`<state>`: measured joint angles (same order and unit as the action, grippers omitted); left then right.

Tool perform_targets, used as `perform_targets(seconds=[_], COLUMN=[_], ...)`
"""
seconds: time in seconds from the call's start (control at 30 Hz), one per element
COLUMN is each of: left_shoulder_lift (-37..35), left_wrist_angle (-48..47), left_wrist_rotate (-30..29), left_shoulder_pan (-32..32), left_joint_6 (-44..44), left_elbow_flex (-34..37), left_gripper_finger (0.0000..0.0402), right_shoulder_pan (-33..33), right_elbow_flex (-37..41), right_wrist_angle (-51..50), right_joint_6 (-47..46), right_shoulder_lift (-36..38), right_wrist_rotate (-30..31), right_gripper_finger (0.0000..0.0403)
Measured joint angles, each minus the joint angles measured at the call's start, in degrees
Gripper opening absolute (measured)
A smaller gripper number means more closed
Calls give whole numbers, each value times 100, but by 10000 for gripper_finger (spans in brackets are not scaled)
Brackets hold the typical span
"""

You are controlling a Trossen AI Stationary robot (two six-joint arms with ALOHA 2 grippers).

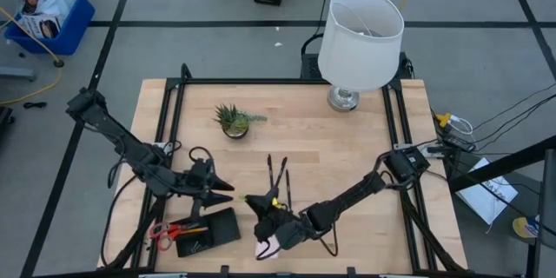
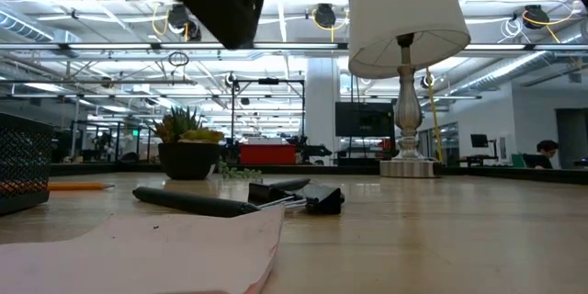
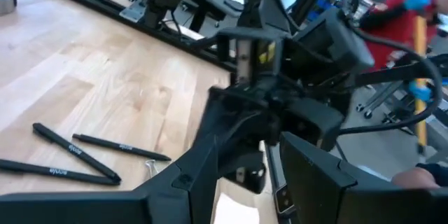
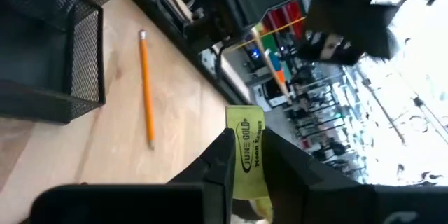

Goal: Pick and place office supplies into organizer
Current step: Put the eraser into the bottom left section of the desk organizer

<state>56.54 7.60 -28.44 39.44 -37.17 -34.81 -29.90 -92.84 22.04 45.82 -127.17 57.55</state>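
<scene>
The right gripper is clamped on the small yellow-green block, held above the worktop just beside the black organizer. An orange pencil lies below. The left gripper hovers nearby, fingers apart, holding nothing.

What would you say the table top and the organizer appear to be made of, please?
Table top: light wood, matte, judging by its visible grain and plank seams. Organizer: black wire mesh, probably metal, since its walls show a fine see-through grid.
</scene>
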Motion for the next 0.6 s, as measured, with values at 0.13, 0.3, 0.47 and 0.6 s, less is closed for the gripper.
perform_targets(seconds=[0.13,0.3,0.47,0.6], left_shoulder_lift=[171,401,513,511], left_wrist_angle=[-4,-23,-15,-7], left_wrist_rotate=[-8,-158,-182,-185], left_shoulder_pan=[0,1,0,0], left_joint_6=[-58,-65,-65,-88], left_elbow_flex=[0,0,0,0], left_gripper_finger=[159,159,159,159], right_shoulder_pan=[-79,-124,-123,-123], right_elbow_flex=[0,0,0,0], right_wrist_angle=[564,992,986,1025], right_joint_6=[451,781,833,892], right_shoulder_lift=[0,0,15,17], right_wrist_rotate=[127,123,123,123], right_gripper_finger=[54,54,54,54])
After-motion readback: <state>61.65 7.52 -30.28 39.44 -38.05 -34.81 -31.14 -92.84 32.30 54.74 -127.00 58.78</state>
